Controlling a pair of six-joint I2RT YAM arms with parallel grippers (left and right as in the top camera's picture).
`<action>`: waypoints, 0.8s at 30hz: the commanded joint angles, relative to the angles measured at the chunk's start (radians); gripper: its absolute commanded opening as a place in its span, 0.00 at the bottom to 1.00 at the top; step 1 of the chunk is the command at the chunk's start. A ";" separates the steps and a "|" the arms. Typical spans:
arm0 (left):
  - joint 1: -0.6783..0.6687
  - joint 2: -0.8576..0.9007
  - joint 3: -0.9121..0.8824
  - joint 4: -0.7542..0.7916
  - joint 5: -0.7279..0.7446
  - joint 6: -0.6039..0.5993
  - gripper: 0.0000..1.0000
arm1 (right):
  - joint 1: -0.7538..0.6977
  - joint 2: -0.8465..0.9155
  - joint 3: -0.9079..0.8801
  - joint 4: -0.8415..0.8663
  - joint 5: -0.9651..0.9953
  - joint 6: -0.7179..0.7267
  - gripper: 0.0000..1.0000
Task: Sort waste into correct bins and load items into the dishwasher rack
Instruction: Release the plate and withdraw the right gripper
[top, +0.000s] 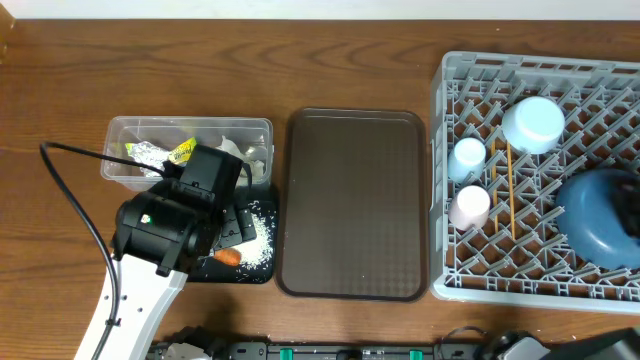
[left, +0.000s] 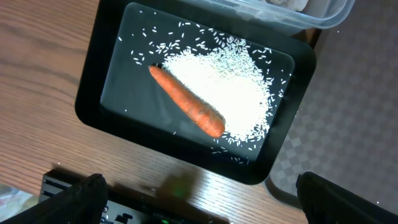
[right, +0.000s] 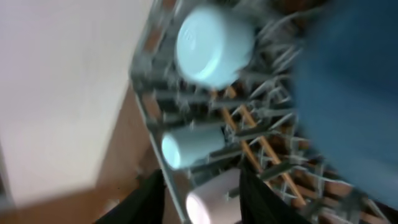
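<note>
Sorting looks finished: the left gripper (left: 208, 202) hangs released and empty over the small orange carrot (left: 186, 111) on white rice scraps (left: 239, 93) in the flat black rectangular tray (left: 93, 87), so lifting clear seems next; the blurred right gripper is partly open

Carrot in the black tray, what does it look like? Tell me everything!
The carrot is small, orange and whole, narrower at one end. It lies flat and slanted in the black tray, one long side against a pile of white rice, loose grains scattered around. Nothing grips it.
</note>
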 joint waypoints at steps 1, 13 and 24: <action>0.005 0.000 -0.002 -0.004 -0.005 0.003 1.00 | 0.193 -0.011 0.012 0.010 0.178 -0.061 0.41; 0.005 0.000 -0.002 -0.004 -0.005 0.003 1.00 | 0.915 0.002 0.012 0.137 0.814 0.077 0.43; 0.005 0.000 -0.002 -0.004 -0.005 0.003 1.00 | 1.154 0.193 0.011 0.174 1.006 0.132 0.42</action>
